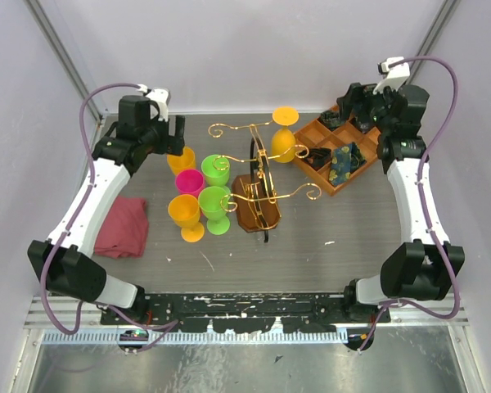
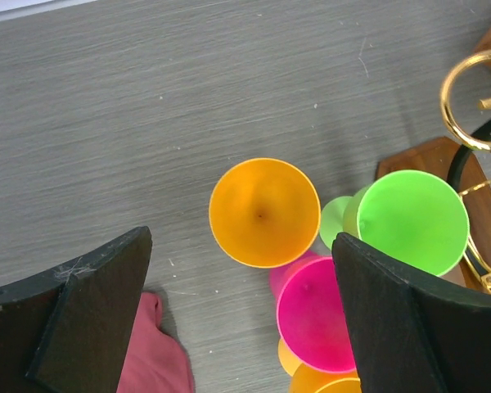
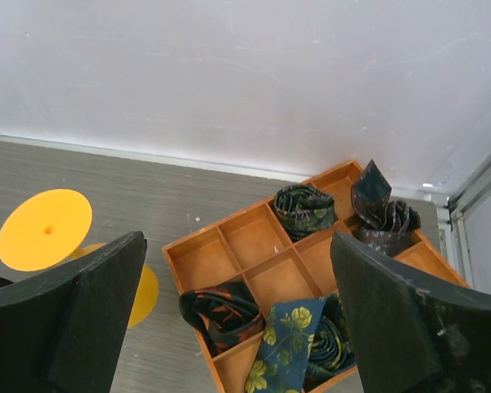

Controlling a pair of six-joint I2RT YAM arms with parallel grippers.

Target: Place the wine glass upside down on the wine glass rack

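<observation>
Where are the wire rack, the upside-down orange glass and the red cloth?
wire rack point(image 1: 252, 217), top view, on its dark wooden base.
upside-down orange glass point(image 1: 285, 115), top view, on its round foot.
red cloth point(image 1: 121, 227), top view, middle of the crumpled fabric.

A robotics lab test cell: 2 white-and-black robot arms point(image 1: 90, 196) point(image 1: 413, 192) bolted to a black base rail point(image 1: 311, 307) at the edge of a grey wood-grain table point(image 1: 327, 262). Purple cables point(image 1: 88, 106) loop off them, and plain white walls point(image 1: 245, 49) and bare aluminium frame posts point(image 1: 59, 45) close it in.
</observation>
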